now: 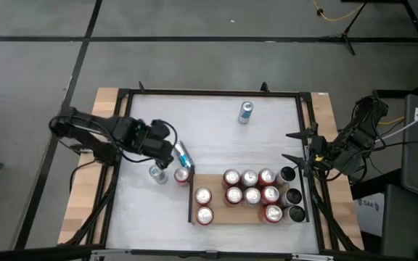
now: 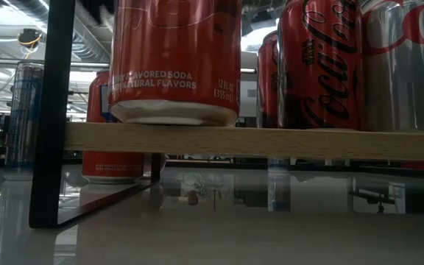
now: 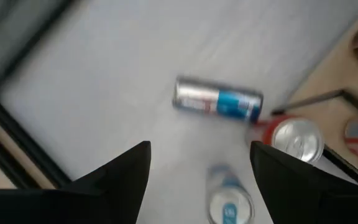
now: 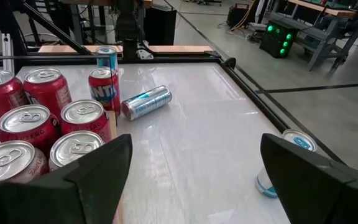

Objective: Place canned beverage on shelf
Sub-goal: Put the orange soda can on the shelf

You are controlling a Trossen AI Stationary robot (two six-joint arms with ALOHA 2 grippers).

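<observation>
The wooden shelf lies at the near right and carries several upright red cans; the low view shows its board edge-on. A slim blue-and-silver can lies on its side on the white table; it also shows in the left wrist view. My left gripper is open just left of it and touches nothing. A slim can stands upright near it, and a red can stands by the shelf's left rail. My right gripper is open and empty at the table's right edge.
Another slim can stands near the far edge and shows in the right wrist view. Dark cans stand at the shelf's right end. A black frame rims the table. Bare tabletop lies at the far left and middle.
</observation>
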